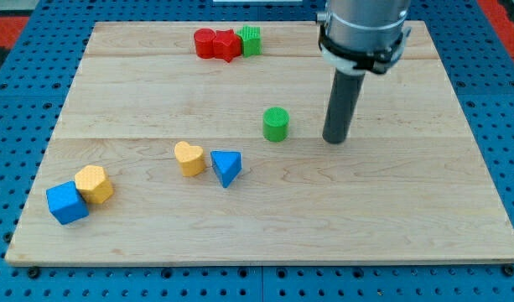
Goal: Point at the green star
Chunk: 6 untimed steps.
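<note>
Wood grain ran in pale planks across the tabletop [391, 218], which sat on a blue pegboard [13, 101].

Nearest, at the view's bottom left, a blue cube [68, 204] touched a yellow block [95, 184] with a faceted, roughly hexagonal top. Further in, toward the middle, a yellow heart [189, 158] stood just beside a blue triangle [226, 167]. All looked like small, matte, hard-edged pieces.

Beyond them a green cylinder [276, 124] stood alone. To its right, near but apart from it, my tip [335, 140] rested on the wood. The tool was a plain dark rod under a grey collar. It had no jaws to open or close, and it held nothing.

Farthest off, by the view's top edge, two red blocks [216, 44] sat pressed together. The green star [251, 40] touched the right one. Its points were hard to make out at that size, though its surface looked ribbed.

From my tip the star lay toward the view's top and somewhat to the left, well apart. I judged that a diagonal slide that way would pass to the right of the cylinder. The tip would have to stop short of the cluster so as not to nudge the star or the reds.
</note>
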Each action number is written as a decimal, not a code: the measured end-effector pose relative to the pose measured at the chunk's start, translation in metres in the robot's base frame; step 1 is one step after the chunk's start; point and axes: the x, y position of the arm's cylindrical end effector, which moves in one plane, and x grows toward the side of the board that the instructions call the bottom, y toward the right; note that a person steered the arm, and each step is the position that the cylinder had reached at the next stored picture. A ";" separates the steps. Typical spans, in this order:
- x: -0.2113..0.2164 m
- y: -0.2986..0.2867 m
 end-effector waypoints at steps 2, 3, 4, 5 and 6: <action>-0.053 0.028; -0.160 0.009; -0.231 -0.040; -0.214 -0.111; -0.136 -0.096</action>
